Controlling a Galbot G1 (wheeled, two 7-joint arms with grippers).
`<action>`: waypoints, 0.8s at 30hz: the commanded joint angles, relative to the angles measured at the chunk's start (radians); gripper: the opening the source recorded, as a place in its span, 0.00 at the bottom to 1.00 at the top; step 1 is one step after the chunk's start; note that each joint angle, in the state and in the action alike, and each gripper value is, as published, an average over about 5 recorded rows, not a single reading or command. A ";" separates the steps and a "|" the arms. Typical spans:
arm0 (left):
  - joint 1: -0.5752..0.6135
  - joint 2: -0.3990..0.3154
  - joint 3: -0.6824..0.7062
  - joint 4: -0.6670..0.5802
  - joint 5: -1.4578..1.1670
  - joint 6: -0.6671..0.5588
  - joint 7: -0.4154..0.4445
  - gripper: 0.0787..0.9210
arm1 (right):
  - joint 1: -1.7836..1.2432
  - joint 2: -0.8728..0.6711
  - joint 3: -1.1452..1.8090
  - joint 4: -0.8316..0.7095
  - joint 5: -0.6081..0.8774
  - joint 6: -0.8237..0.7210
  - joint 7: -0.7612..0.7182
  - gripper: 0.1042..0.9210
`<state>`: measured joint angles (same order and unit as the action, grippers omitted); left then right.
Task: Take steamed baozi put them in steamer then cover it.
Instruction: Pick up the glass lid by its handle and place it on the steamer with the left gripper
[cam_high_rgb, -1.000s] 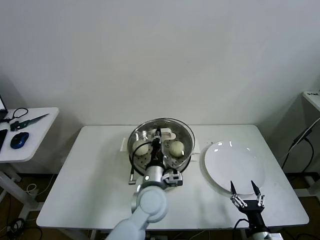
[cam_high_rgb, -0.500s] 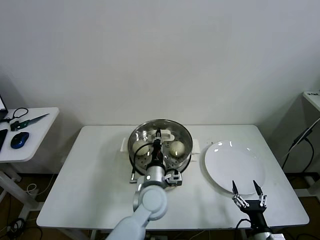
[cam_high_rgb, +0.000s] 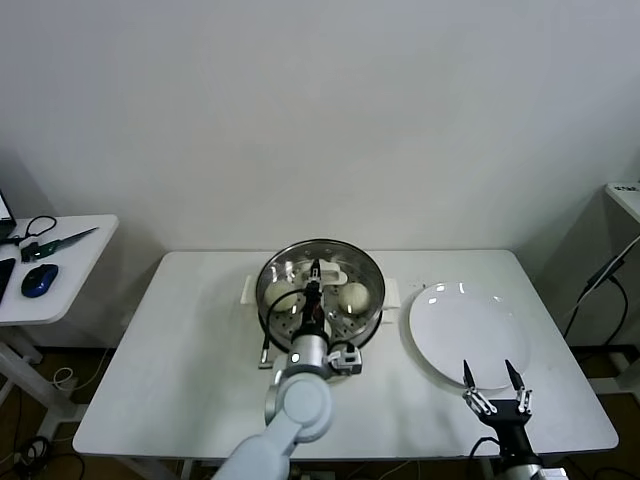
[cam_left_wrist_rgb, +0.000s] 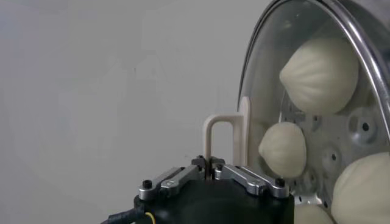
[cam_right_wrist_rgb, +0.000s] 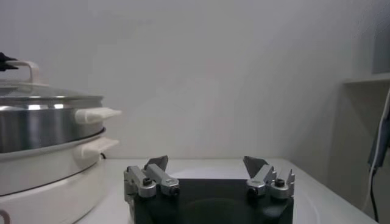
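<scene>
The right gripper (cam_right_wrist_rgb: 207, 172) hovers low with fingers spread apart; the steamer (cam_right_wrist_rgb: 42, 155) stands nearby, the cover (cam_right_wrist_rgb: 36, 91) seated on it.

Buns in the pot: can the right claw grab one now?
Probably not. The glass lid, held by the left claw, covers the buns in the steamer. The open right claw waits by the plate.

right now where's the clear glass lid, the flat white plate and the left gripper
clear glass lid (cam_high_rgb: 352, 268), head view, glass near its rim
flat white plate (cam_high_rgb: 470, 330), head view, bare centre
left gripper (cam_left_wrist_rgb: 211, 165), left wrist view, fingertips on the lid handle
</scene>
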<state>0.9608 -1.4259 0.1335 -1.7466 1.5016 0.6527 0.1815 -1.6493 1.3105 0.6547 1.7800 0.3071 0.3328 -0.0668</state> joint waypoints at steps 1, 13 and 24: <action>0.001 -0.002 0.001 0.010 -0.009 0.000 -0.012 0.06 | 0.000 0.001 0.000 0.006 -0.003 0.003 0.000 0.88; 0.009 0.048 0.027 -0.092 -0.124 0.016 0.009 0.36 | 0.012 -0.001 -0.004 0.024 -0.007 -0.050 0.012 0.88; 0.131 0.155 -0.009 -0.330 -0.223 0.022 -0.007 0.74 | 0.014 -0.009 -0.032 0.021 0.010 -0.071 0.064 0.88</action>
<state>1.0451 -1.3151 0.1317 -1.9543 1.3294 0.6670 0.1721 -1.6339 1.3072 0.6355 1.8026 0.3043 0.2807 -0.0314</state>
